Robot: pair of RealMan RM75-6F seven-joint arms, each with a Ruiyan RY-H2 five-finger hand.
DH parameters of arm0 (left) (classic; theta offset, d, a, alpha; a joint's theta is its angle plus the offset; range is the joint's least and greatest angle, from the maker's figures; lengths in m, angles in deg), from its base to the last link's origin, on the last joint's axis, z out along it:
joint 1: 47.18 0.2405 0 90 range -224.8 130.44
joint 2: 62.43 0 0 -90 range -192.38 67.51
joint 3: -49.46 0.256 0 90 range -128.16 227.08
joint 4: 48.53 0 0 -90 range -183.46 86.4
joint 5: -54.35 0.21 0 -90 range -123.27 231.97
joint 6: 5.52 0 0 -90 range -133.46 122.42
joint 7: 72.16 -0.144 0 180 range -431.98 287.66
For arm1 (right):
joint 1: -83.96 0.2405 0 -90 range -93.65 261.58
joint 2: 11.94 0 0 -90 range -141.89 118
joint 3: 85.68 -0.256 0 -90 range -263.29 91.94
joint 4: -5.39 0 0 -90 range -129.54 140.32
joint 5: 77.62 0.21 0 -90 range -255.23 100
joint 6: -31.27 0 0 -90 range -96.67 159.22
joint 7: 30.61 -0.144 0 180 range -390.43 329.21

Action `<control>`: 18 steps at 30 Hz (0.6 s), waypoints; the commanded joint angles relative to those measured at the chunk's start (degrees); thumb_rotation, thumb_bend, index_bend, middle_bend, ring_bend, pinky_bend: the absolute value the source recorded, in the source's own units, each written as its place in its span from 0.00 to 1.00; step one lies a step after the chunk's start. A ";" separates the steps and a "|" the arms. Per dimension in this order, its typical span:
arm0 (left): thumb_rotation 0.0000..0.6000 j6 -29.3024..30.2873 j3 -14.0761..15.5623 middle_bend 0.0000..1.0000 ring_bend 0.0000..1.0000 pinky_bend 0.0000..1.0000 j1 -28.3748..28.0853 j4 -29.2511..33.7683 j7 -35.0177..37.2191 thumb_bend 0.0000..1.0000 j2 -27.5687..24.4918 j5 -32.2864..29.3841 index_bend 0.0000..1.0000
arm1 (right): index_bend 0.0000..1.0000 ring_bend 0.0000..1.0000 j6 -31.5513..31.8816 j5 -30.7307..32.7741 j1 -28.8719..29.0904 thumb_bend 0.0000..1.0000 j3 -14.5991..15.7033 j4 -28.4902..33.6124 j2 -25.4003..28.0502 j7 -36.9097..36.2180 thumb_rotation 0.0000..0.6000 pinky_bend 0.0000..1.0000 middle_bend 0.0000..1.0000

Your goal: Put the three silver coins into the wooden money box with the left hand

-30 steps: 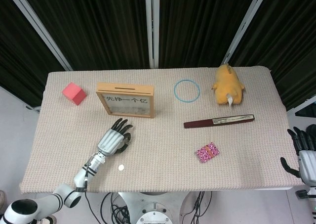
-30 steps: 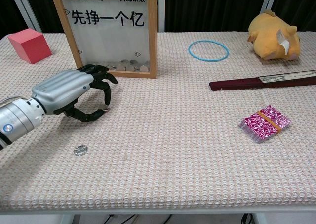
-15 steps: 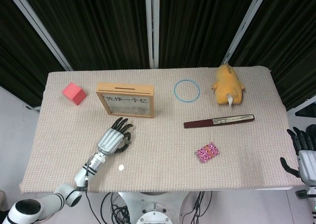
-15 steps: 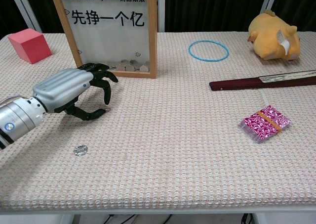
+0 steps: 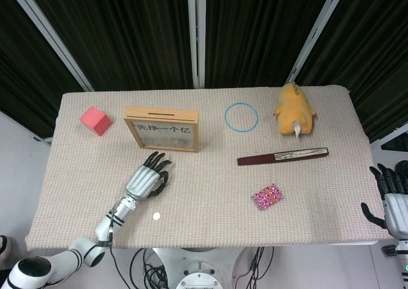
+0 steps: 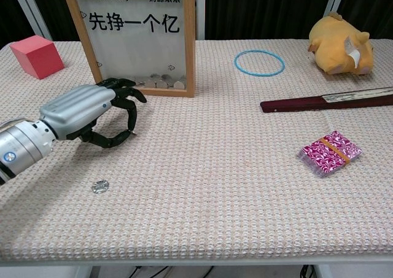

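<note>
So the wooden money box (image 6: 138, 35) is standing upright toward the back left of the surface (image 6: 233, 186), with a clear front pane, and there's a little pile of silver coins (image 6: 161, 81) lying along the bottom inside it. In the head view you can see the slot (image 5: 160, 113) running along the top edge.

One more silver coin (image 6: 99, 185) is sitting flat on the woven cloth near the front left edge, well in front of the box. It's also showing in the head view as a small pale dot (image 5: 155, 217).

The left hand (image 6: 92, 113) is resting between that loose coin and the box, palm down, fingers (image 6: 128, 94) curling downward and spread apart, thumb tucked under toward them. It's holding what looks like a coin between thumb and fingertip. The fingertips are pointing toward the lower front of the box, near it but not touching.

The right hand (image 5: 394, 200) is hanging way off past the right edge of the surface, dark fingers apart and pointing up, holding nothing.

Other stuff: a red cube (image 6: 37, 56) left of the box, a blue ring (image 6: 258, 62) lying flat to its right, a yellow plush toy (image 6: 339, 45) in the back right corner, a folded fan (image 6: 328, 100) in front of that, and a pink patterned packet (image 6: 329, 151) closer to the front.
</note>
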 commanded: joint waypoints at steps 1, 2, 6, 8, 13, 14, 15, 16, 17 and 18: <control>1.00 0.02 -0.10 0.19 0.00 0.00 -0.02 0.22 0.24 0.43 -0.02 -0.11 0.55 | 0.00 0.00 0.06 0.07 -0.04 0.28 -0.04 -0.04 0.02 -0.07 1.00 0.00 0.00; 1.00 0.13 -0.23 0.19 0.00 0.00 -0.01 0.48 0.40 0.43 -0.10 -0.20 0.56 | 0.00 0.00 0.11 0.09 -0.07 0.28 -0.06 -0.06 0.03 -0.14 1.00 0.00 0.00; 1.00 1.39 -0.70 0.19 0.00 0.00 0.42 3.35 0.64 0.44 -1.58 -0.40 0.56 | 0.00 0.00 0.27 0.08 -0.11 0.28 -0.13 -0.06 0.12 -0.32 1.00 0.00 0.00; 1.00 2.65 -0.82 0.20 0.00 0.00 0.95 5.85 0.21 0.44 -3.12 -0.32 0.57 | 0.00 0.00 0.37 0.02 -0.10 0.28 -0.20 -0.02 0.20 -0.40 1.00 0.00 0.00; 1.00 6.60 -0.74 0.21 0.00 0.00 4.01 17.91 -2.13 0.44 -11.04 -0.72 0.58 | 0.00 0.00 0.61 -0.37 -0.01 0.28 -0.28 0.23 0.42 -0.62 1.00 0.00 0.00; 1.00 7.65 -0.68 0.22 0.00 0.00 4.73 20.37 -3.08 0.44 -12.89 -0.68 0.59 | 0.00 0.00 0.65 -0.48 0.01 0.29 -0.27 0.25 0.45 -0.63 1.00 0.00 0.00; 1.00 9.18 -0.60 0.22 0.00 0.00 5.76 23.66 -4.40 0.44 -15.40 -0.58 0.59 | 0.00 0.00 0.67 -0.57 0.04 0.29 -0.27 0.26 0.47 -0.65 1.00 0.00 0.00; 1.00 10.37 -0.60 0.22 0.00 0.00 6.55 26.08 -5.44 0.44 -17.29 -0.53 0.59 | 0.00 0.00 0.68 -0.63 0.08 0.29 -0.29 0.27 0.47 -0.68 1.00 0.00 0.00; 1.00 11.52 -0.65 0.23 0.00 0.00 7.28 28.43 -6.52 0.44 -19.20 -0.45 0.60 | 0.00 0.00 0.69 -0.67 0.12 0.29 -0.32 0.28 0.46 -0.69 1.00 0.00 0.00; 1.00 13.00 -0.83 0.23 0.00 0.00 8.17 31.49 -7.91 0.44 -21.69 -0.36 0.60 | 0.00 0.00 0.67 -0.74 0.19 0.28 -0.34 0.32 0.45 -0.71 1.00 0.00 0.00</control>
